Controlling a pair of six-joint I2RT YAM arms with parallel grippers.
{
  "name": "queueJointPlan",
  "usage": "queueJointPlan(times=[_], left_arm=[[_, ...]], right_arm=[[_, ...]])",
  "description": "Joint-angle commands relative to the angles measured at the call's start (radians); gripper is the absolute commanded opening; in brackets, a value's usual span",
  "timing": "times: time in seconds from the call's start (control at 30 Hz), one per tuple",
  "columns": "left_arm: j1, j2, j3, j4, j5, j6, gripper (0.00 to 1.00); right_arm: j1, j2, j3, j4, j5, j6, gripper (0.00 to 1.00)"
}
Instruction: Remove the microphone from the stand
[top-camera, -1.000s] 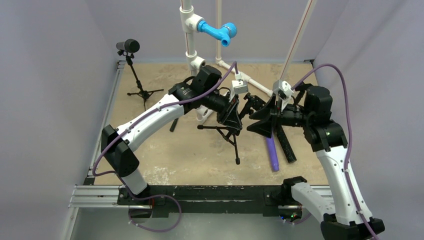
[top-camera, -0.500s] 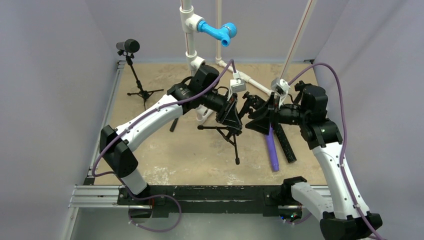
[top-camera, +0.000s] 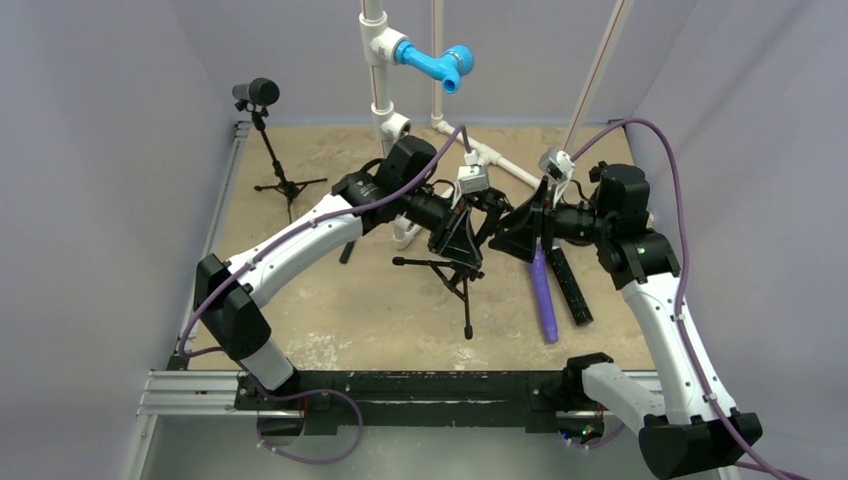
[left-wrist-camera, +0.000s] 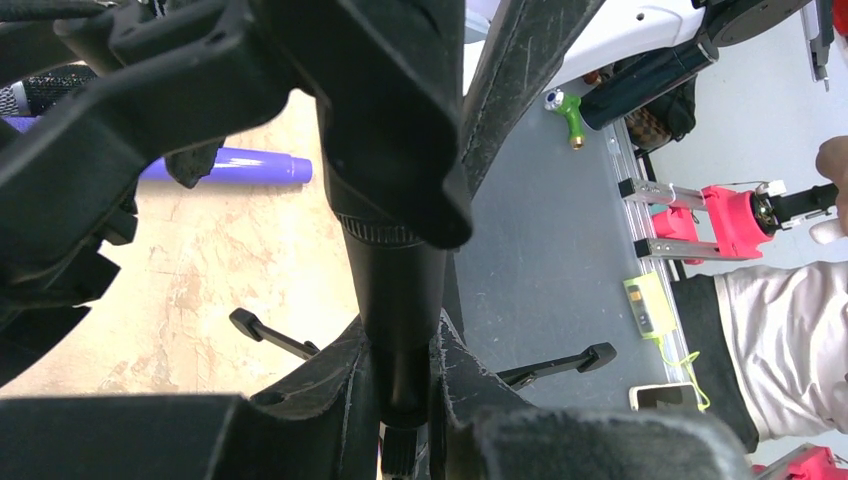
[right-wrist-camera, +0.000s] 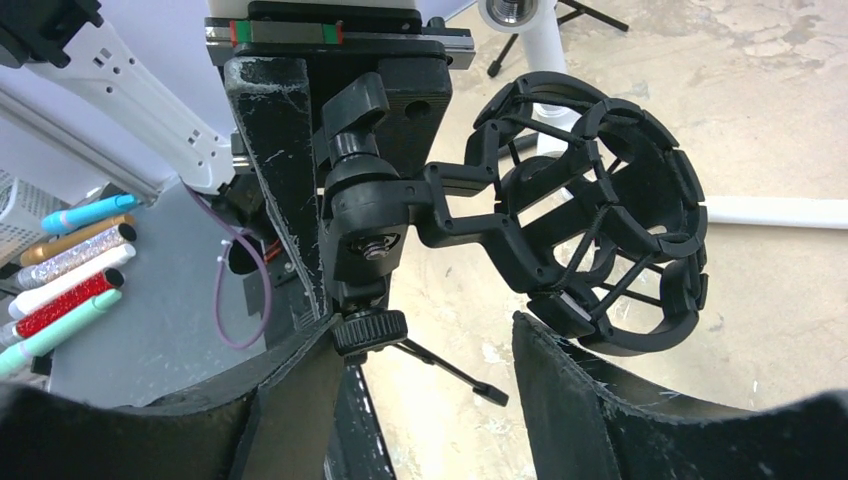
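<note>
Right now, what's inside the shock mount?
Nothing sits inside the shock mount: bare table shows through its cage. The right fingers cover its bottom edge, so that part is unseen.

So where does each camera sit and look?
Top external: above, behind the bases, facing down at the table; both arms show.
Left wrist: on that arm, looking along the left gripper, shut on the stand pole.
Right wrist: on that arm, facing the shock mount past the right gripper.
Shared: top and left wrist show the purple tube.
</note>
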Motion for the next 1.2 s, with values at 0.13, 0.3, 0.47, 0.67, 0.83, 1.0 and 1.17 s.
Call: queueJointPlan(times=[0.13,0.3,0.47,0.67,0.83,1.0,1.17], left_arm=[[-0.016,-0.044,0.002,0.067,0.054,-0.002,0.0],[-0.035,-0.031,0.007,0.055,0.051,0.009,0.0],[-0.052,-0.014,0.018,0.042,0.04,0.019,0.0],[-0.067,0.012,0.044,0.023,0.008,0.029,0.0],[-0.078,0.033,0.07,0.011,-0.012,0.031,0.0],[-0.09,0.049,0.089,0.003,-0.035,0.033,0.0],[-0.093,0.055,0.097,0.0,-0.042,0.033,0.0]], right_arm=[[-0.004,-0.015,0.031,0.051,-0.098,-0.004,0.65],[-0.004,-0.007,0.03,0.064,-0.1,0.0,0.67],[-0.003,-0.003,0.013,0.13,-0.123,0.052,0.68],[0.0,-0.008,-0.015,0.187,-0.143,0.107,0.68],[0.002,-0.012,-0.039,0.213,-0.131,0.125,0.64],[0.004,-0.02,-0.083,0.295,-0.112,0.187,0.54],[0.003,-0.027,-0.095,0.288,-0.092,0.174,0.26]])
